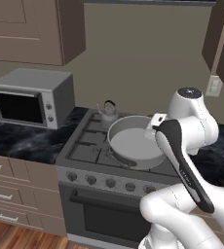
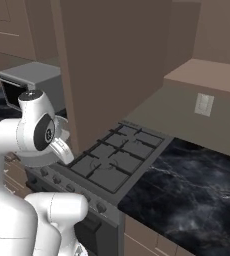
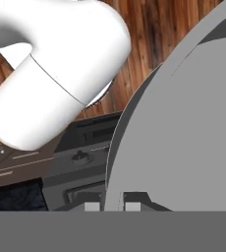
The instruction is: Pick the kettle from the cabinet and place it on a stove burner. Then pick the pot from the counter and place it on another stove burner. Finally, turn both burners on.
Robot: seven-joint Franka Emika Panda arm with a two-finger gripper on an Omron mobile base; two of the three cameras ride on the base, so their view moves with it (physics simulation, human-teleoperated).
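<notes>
Left base view: the wide shallow grey metal pot (image 1: 132, 142) sits over the front grates of the grey gas range (image 1: 87, 146), ahead of the small grey kettle with a black arched handle (image 1: 107, 113) on a rear burner.

Hand view: the claw (image 3: 109, 205) is closed on the pot's rim (image 3: 116, 162); such an edge grip could let the pot tilt or slip, landing off-centre.

The small grey kettle (image 1: 107, 114) stands upright on the range's back-left burner (image 1: 102, 125); the wide grey pot (image 1: 131, 141) sits tilted over the middle grates.
</notes>
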